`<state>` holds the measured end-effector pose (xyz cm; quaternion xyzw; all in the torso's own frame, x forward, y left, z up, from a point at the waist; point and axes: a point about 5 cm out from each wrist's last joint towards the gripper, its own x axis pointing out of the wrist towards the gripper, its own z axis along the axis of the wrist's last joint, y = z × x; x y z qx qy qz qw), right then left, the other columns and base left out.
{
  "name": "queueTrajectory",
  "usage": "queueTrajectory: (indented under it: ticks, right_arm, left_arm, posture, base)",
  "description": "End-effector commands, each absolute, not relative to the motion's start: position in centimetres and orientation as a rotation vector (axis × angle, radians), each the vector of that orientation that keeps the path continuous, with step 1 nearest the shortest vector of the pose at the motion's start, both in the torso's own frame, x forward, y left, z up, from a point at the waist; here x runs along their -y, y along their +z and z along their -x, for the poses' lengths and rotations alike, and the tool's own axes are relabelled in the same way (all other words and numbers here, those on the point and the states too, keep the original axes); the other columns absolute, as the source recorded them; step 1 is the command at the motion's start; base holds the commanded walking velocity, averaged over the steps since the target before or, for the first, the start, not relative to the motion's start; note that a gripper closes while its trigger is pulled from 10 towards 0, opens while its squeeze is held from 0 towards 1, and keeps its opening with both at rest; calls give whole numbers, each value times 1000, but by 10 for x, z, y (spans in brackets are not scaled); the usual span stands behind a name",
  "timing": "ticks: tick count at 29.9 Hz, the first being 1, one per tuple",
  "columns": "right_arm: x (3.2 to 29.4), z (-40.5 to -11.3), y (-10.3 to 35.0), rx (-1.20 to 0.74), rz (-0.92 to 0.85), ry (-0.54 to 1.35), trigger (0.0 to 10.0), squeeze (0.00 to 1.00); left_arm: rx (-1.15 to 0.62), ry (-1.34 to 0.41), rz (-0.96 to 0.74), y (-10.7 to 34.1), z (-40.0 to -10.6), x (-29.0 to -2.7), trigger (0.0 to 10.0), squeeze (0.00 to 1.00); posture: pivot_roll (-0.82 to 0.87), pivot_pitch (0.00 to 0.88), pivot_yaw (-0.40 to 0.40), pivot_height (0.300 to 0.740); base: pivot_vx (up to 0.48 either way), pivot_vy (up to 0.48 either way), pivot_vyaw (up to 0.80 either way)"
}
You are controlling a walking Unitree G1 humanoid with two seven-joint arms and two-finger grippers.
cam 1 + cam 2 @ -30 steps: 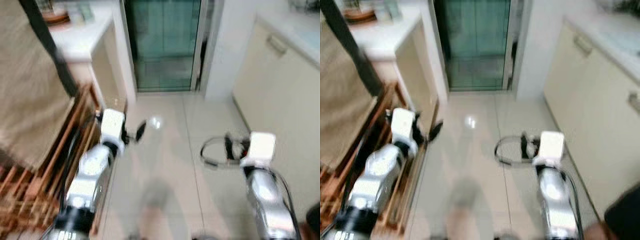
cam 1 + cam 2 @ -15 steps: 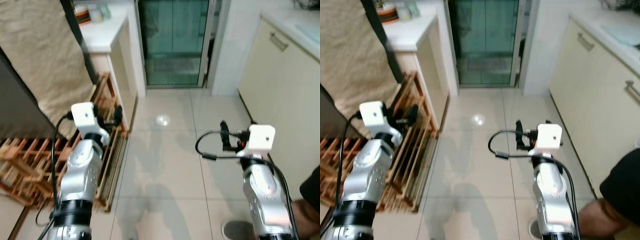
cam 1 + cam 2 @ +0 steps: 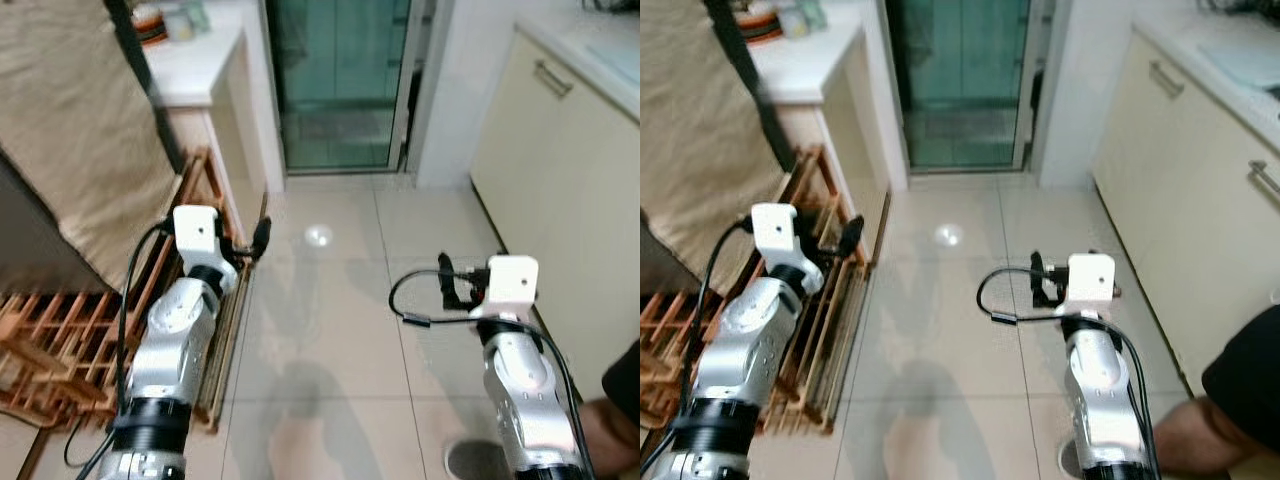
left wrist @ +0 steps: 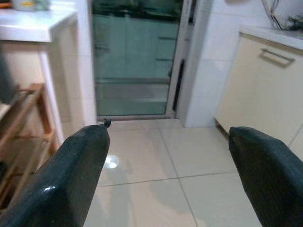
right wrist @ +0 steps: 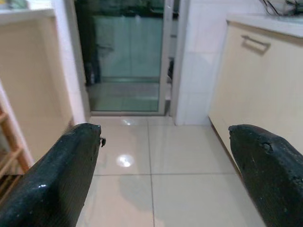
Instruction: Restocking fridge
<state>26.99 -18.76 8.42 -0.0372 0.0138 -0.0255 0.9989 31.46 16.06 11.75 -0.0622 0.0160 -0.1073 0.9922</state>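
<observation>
Since half a second ago the head camera's picture has shifted slightly, and the left arm is now seen a little further to the right, its gripper (image 3: 262, 236) held over the edge of the wooden rack (image 3: 60, 340), while the right gripper (image 3: 447, 283) is kept much where it was above the tiled floor (image 3: 330, 330). In the left eye view, a counter (image 3: 195, 65) at the upper left is seen carrying an orange dish (image 3: 150, 22) and a pale container (image 3: 182, 20) whose contents and labels are too blurred to be read; a beige cloth (image 3: 80, 150) is draped over something on the left, and a glass door (image 3: 340, 80) is seen straight ahead. Cream cabinets (image 3: 560, 180) with bar handles are lined along the right, and a person's leg (image 3: 610, 430) is caught at the lower right corner. No fridge or stock can be made out, and no writing can be read. In the right eye view the same scene is given, with a black cable (image 3: 1005, 300) looped beside the right wrist. In the left wrist view the two black fingers (image 4: 71, 179) are shown spread wide apart with nothing between them, the glass door and floor being framed beyond. In the right wrist view the fingers (image 5: 57, 184) are likewise spread wide and empty, with a cabinet handle (image 5: 255, 43) seen beyond.
</observation>
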Motion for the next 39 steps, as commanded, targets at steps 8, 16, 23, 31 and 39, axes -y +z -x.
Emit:
queueTrajectory:
  ticks: [8, 16, 23, 31, 39]
  right_arm:
    - [187, -272, 81, -36, 85, -52, 10000, 0]
    - [187, -272, 77, -54, 79, -56, 10000, 0]
    - [185, -271, 73, -67, 83, -52, 10000, 0]
    - [188, -270, 71, -78, 92, -55, 10000, 0]
    - [189, -271, 71, -85, 89, -52, 10000, 0]
  left_arm:
    - [38, -231, 260, 130, -314, -162, 10000, 0]
    - [59, -279, 185, 129, -309, -157, 10000, 0]
    - [32, -273, 142, 126, -310, -159, 10000, 0]
    - [72, -324, 138, 128, -305, -153, 10000, 0]
    - [94, -346, 155, 130, -303, -149, 10000, 0]
  posture:
    - [-56, 0, 94, 740]
    - [-52, 0, 92, 740]
    - [-49, 0, 91, 740]
    - [-54, 0, 89, 740]
    - [-55, 0, 90, 740]
  base:
    - [141, 410, 0]
    - [0, 418, 0]
    - [0, 0, 0]
    - [0, 383, 0]
    - [-47, 381, 100]
